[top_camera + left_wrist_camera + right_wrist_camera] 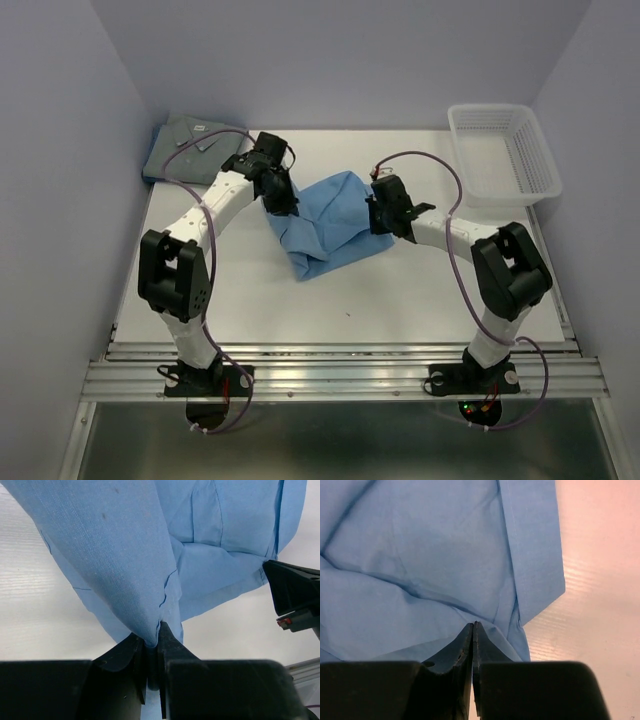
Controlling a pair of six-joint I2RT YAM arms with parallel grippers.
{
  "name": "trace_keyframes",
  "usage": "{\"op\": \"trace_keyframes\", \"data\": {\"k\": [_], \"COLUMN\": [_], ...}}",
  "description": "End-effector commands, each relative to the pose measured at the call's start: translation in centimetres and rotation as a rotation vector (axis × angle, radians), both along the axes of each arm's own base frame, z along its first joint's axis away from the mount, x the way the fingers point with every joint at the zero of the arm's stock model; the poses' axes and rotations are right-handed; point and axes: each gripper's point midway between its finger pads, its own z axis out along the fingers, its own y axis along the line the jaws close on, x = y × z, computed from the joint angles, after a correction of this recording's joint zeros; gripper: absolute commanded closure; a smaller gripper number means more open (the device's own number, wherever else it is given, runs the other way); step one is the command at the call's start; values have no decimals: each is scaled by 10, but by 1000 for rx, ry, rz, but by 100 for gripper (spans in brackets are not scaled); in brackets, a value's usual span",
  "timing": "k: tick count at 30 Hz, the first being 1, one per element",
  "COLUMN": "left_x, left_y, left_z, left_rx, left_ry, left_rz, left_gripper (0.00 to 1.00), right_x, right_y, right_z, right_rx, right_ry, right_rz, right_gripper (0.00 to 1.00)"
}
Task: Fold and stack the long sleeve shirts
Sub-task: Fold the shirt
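Pinching a bunched fold of the sky-blue shirt point(215, 555), the left gripper point(152, 640) has its jaws clamped on the cloth, with only the thickness of the fabric between the dark fingertips; the shirt rises from the tips in a taut cone and spreads out beyond them. The right gripper point(473, 626) has its jaws pressed together with no gap showing, the tips sitting right at the shirt's lower hem beside a seamed band. Whether any cloth is caught between them cannot be told from the wrist view. From above, the sky-blue shirt lies crumpled at the middle of the table point(400, 300), between the two grippers, its left edge at the left one, its right edge at the right one, and a corner trailing toward the near side. The grey-blue shirt point(190, 145) lies folded at the far left corner of the table, well apart from the other. A white mesh basket point(540, 150) stands at the far right corner. The tabletop is white and faintly ribbed. Plain pale lavender walls point(60, 150) enclose it on three sides, and a metal rail point(340, 375) at the near edge carries both arm bases.
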Motion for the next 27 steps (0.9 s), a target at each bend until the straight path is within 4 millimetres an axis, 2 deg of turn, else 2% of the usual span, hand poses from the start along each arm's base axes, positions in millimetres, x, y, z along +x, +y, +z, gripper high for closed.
{"op": "trace_keyframes", "data": {"k": [1,3,7,10,12,13,14,15,19,20,22,25,26,27], "left_x": [8,10,16,21,23,25,29,31,43,48,53,58,61,62], "left_y": [-7,-11,-19,-33,-42,-45,-50,-55,-71,-77,-85,-102,-111,-117], "left_z": [18,16,17,24,18,17,24,17,14,21,10,7,13,7], "left_rx": [1,-3,2,0,8,9,0,7,1,-11,-4,-39,-65,-75], "left_ry": [-44,-37,-35,-44,-26,-21,-36,-20,-12,-29,-8,1,-14,-4], "left_rz": [-31,-38,-53,-83,-99,-105,-110,-117,-132,-139,-144,-176,-191,-206], "left_gripper": [100,100,100,100,100,100,100,100,100,100,100,100,100,100], "right_x": [-2,-1,-3,-7,-10,-11,-12,-14,-20,-20,-21,-23,-24,-24], "right_y": [1,-14,-25,-22,-21,-21,-19,-19,-16,-16,-14,-11,-9,-8], "right_z": [-11,-25,-54,-73,-79,-81,-81,-82,-86,-85,-84,-83,-83,-82], "right_rx": [23,7,-24,-23,-21,-21,-15,-12,6,8,18,35,43,46], "right_ry": [21,55,116,165,179,185,190,195,214,214,216,217,221,219], "right_rz": [23,-16,-37,-23,-18,-17,-10,-6,10,14,20,36,42,42], "right_gripper": [95,96,98,99,99,99,99,99,99,99,99,99,99,99]}}
